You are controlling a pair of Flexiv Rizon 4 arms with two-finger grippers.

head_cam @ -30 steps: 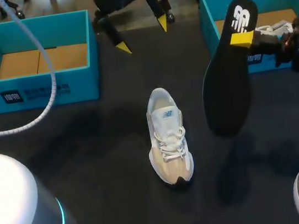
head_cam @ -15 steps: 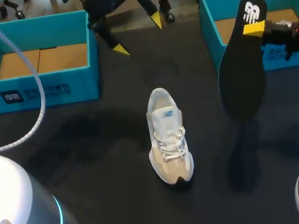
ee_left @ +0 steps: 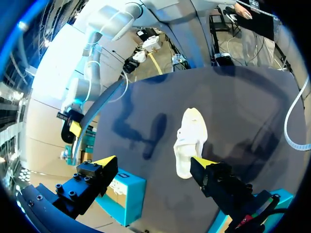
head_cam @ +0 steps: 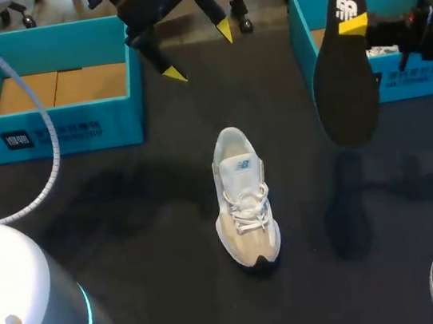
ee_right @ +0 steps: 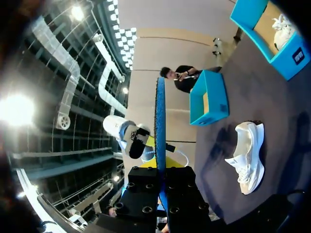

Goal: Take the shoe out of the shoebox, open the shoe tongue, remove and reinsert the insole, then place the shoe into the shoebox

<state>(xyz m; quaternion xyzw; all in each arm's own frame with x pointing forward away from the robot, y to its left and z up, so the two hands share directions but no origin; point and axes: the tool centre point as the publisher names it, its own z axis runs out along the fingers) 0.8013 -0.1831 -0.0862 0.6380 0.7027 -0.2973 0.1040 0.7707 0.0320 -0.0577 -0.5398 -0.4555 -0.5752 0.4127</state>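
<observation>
A white and beige shoe (head_cam: 243, 198) stands upright on the dark table, toe towards the front edge, laces tied. My right gripper (head_cam: 353, 26) is shut on the heel end of a black insole (head_cam: 345, 87), which hangs in the air in front of the right teal shoebox (head_cam: 299, 17). The right wrist view shows the insole (ee_right: 160, 121) edge-on between the fingers of that gripper (ee_right: 161, 167), with the shoe (ee_right: 248, 155) on the table beyond. My left gripper (head_cam: 199, 52) hovers open behind the shoe, holding nothing; from its wrist view the shoe (ee_left: 190, 141) lies ahead of its open tips (ee_left: 154, 161).
A teal shoebox (head_cam: 50, 125) with a cardboard floor stands at the back left. The right shoebox holds a second white shoe (ee_right: 283, 22). A white cable (head_cam: 46, 154) from my left arm loops over the left box. Two rounded robot bases (head_cam: 29, 317) fill the front corners.
My right gripper has carried the insole back, towards the right shoebox. My left gripper has drifted slightly left, still open. The shoe has not moved.
</observation>
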